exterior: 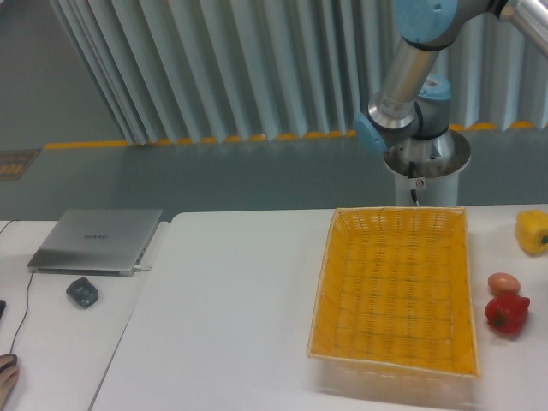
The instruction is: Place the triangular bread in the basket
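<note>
basket (467, 291) rim – egg (504, 282) just beside

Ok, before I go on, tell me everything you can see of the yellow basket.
The basket is a large, shallow rectangular tray of bright yellow woven wicker with a low raised rim all round. It sits flat and upright on the white table, on the right half, its long sides running away from the camera. Its inside looks empty; no bread is in it. Nothing touches it but the table. A small brown egg-shaped item and a red pepper lie just off its right side, apart from it.
</note>
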